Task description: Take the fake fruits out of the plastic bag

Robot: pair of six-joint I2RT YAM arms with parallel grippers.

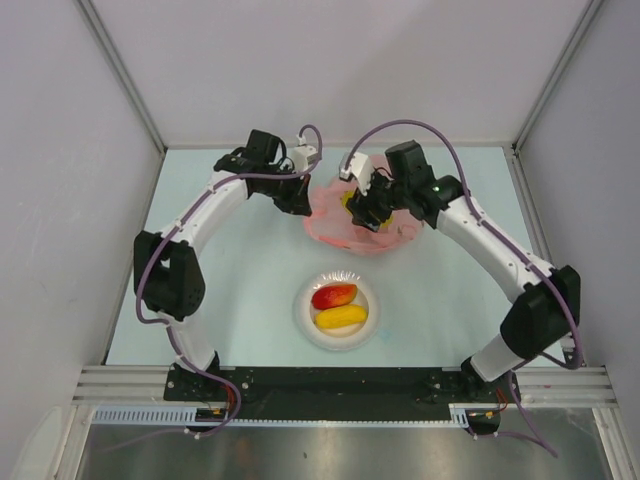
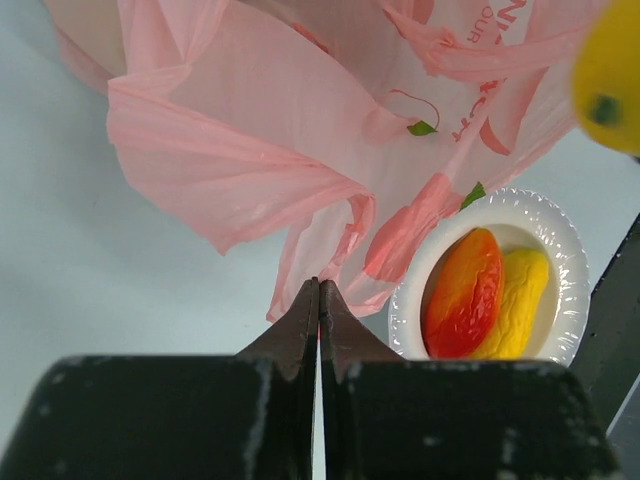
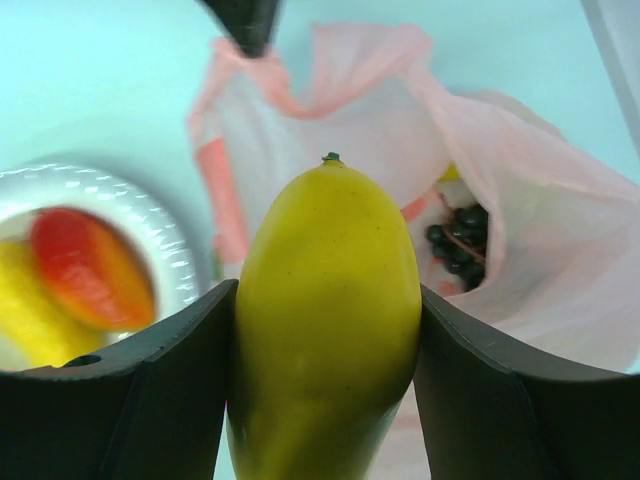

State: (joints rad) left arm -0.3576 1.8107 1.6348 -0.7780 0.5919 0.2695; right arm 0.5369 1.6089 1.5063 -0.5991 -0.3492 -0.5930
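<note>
Robotics lab test cell: white wall panels, aluminium frame posts, pale table, two robot arms bolted to a black base rail.

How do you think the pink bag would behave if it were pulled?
Probably floppy: the pink bag drapes in crinkled folds from the shut left jaws. Likely light, being thin and translucent; the grapes inside may shift.

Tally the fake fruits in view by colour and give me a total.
Red-orange: 1, the red mango in the white bowl.
Yellow: 2, the yellow mango in the bowl and the yellow fruit held in the right gripper.
Dark purple: 1, the grape bunch inside the pink bag.
Total: 4 in view; the bag may hide more.
</note>
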